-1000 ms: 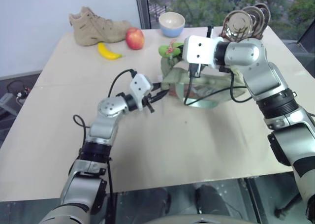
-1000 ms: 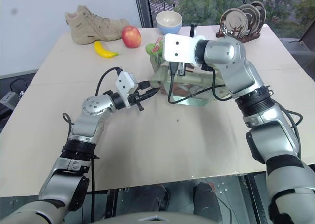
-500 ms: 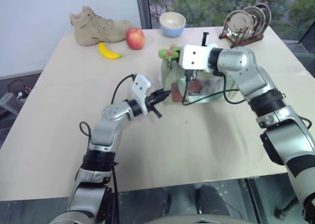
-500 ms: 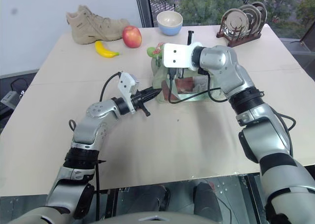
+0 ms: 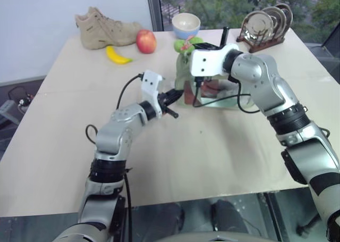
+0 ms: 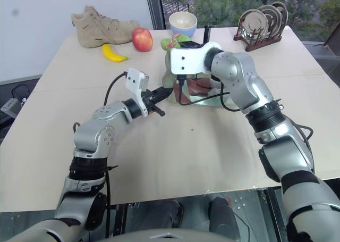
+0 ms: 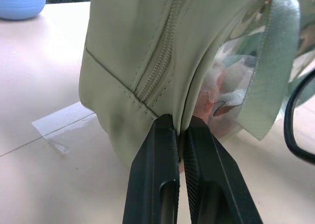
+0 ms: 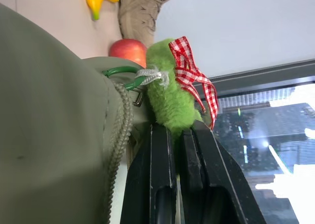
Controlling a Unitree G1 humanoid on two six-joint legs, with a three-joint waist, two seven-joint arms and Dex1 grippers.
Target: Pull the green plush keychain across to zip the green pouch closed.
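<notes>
Pouch (image 5: 186, 80) sits mid-table, upright. My left gripper (image 7: 180, 135) is clamped on its near end seam, just below the zipper. My right gripper (image 8: 178, 130) is pinched on the keychain (image 8: 170, 93), up at the pouch's 12 o'clock end. Apple (image 5: 145, 41), banana (image 5: 117, 56) and boot (image 5: 105, 29) lie at 10 o'clock, bowl (image 5: 186, 25) at 12.

No readable text, labels or numbers anywhere
</notes>
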